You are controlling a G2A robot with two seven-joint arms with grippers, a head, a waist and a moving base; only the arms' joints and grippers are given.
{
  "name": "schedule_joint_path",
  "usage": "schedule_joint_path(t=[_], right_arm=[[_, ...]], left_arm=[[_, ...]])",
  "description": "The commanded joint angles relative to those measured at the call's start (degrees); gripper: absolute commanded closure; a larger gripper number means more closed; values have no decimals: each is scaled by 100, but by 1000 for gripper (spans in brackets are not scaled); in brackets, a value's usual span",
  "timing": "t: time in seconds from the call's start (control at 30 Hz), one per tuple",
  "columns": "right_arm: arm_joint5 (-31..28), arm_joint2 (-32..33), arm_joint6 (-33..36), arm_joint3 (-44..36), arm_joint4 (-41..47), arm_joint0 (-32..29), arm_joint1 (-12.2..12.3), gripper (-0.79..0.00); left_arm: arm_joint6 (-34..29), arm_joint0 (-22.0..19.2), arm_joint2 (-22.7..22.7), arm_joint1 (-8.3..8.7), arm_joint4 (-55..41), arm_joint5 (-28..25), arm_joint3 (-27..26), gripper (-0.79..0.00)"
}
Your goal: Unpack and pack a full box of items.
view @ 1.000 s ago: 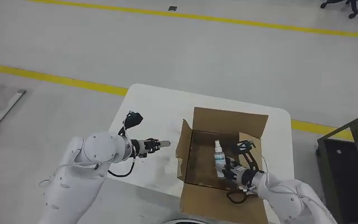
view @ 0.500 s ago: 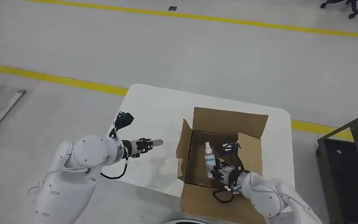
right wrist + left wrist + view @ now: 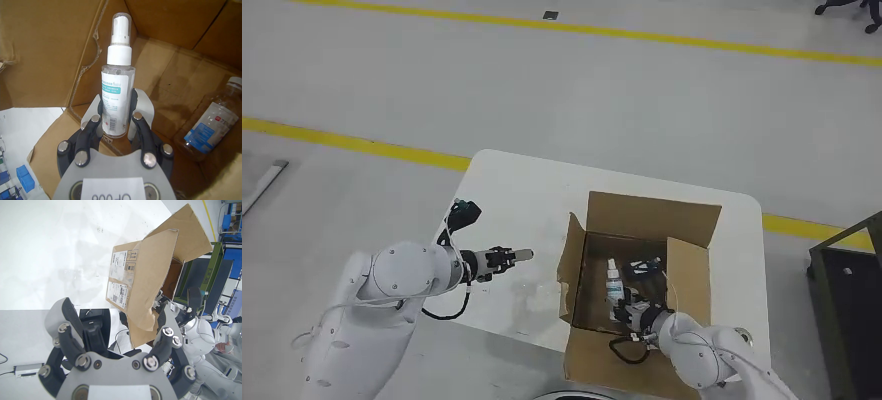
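Observation:
An open cardboard box (image 3: 652, 212) stands on the right half of the white table. My right gripper (image 3: 622, 297) is down inside it, shut on a clear spray bottle (image 3: 612, 277) with a white pump cap. The right wrist view has the spray bottle (image 3: 118, 75) upright between the pads of the right gripper (image 3: 117, 100), near the box wall (image 3: 47, 47). A second clear bottle (image 3: 209, 128) with a blue label lies on the box floor beside it. My left gripper (image 3: 514, 256) hovers over the table left of the box, open and holding nothing. From the left wrist, the left gripper (image 3: 116, 309) faces the box (image 3: 143, 279).
The box flaps stand up on all sides but the near one, the left one (image 3: 570, 262) torn along its edge. The table (image 3: 512, 200) is bare white between the left gripper and the box. A green-framed cart (image 3: 842, 290) stands just off the table's right edge.
My right gripper has carried the spray bottle leftward and lower into the box. The left arm drew back slightly to the left, then stayed still.

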Motion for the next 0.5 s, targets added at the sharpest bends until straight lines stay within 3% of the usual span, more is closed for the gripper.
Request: schedule_joint_path(t=[0.0, 0.47], right_arm=[[305, -192, -11, 150, -55, 165, -52, 0], [1212, -1233, 31, 1509, 77, 1392, -473, 0]], left_arm=[[0, 0, 0, 0, 0, 0, 0, -785], [0, 0, 0, 0, 0, 0, 0, -785]])
